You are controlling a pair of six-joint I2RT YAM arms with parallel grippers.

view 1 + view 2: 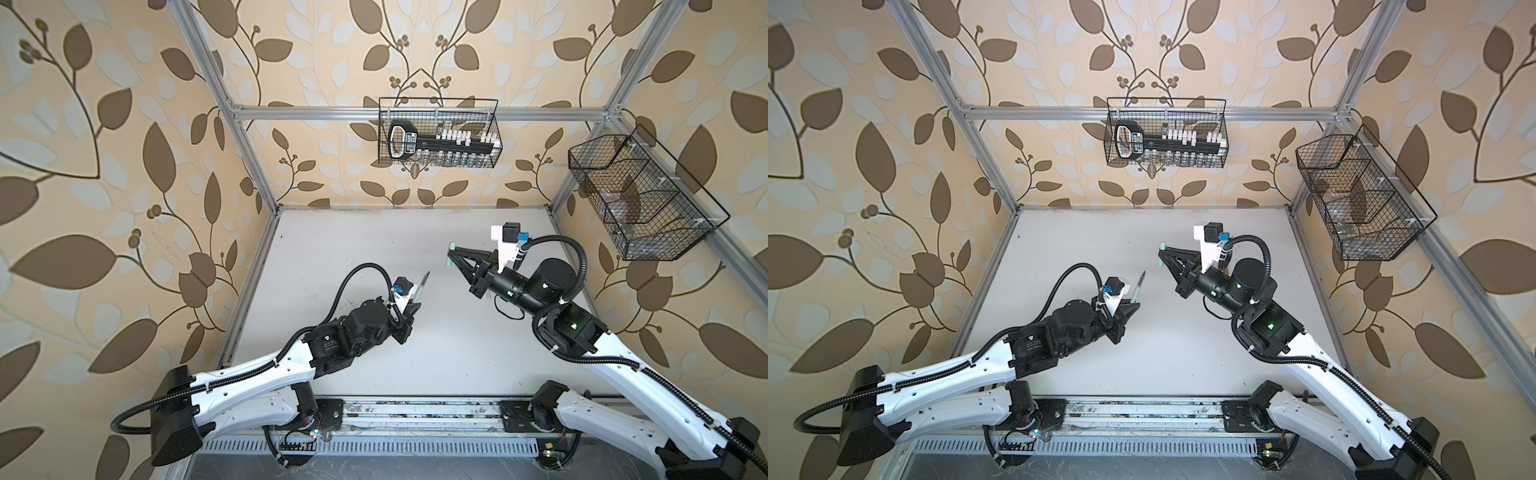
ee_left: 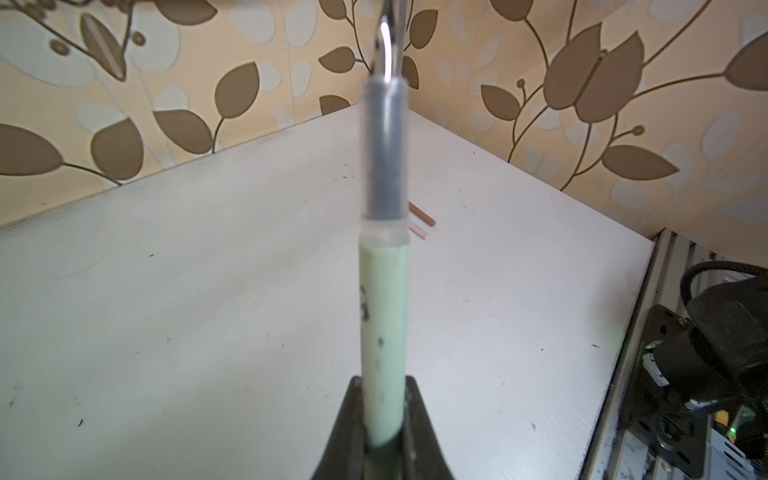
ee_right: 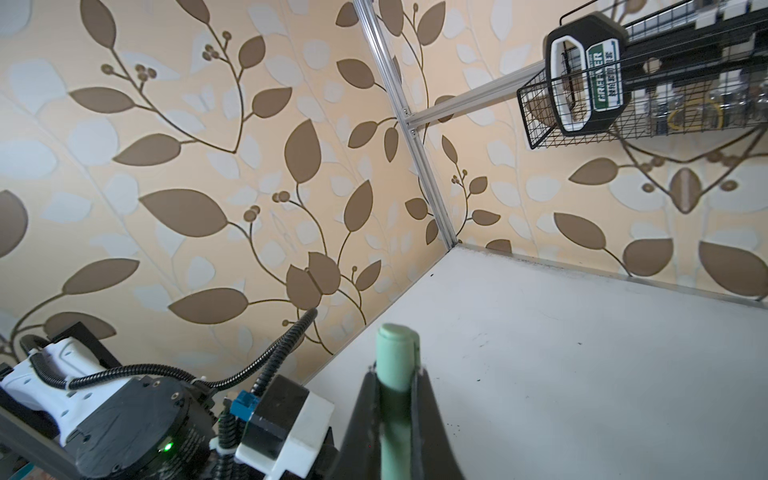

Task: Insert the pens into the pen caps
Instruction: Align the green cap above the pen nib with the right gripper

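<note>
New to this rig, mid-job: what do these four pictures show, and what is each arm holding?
Two robot arms stand at a white table. Both top views look down on the whole scene; each wrist view rides on an arm, looking along its end effector. The left end effector is shut on the green pen, tip outward. The right end effector is shut on the green cap. Pen and cap are apart. A brown pen and a pink pen lie on the table, mostly hidden.
</note>
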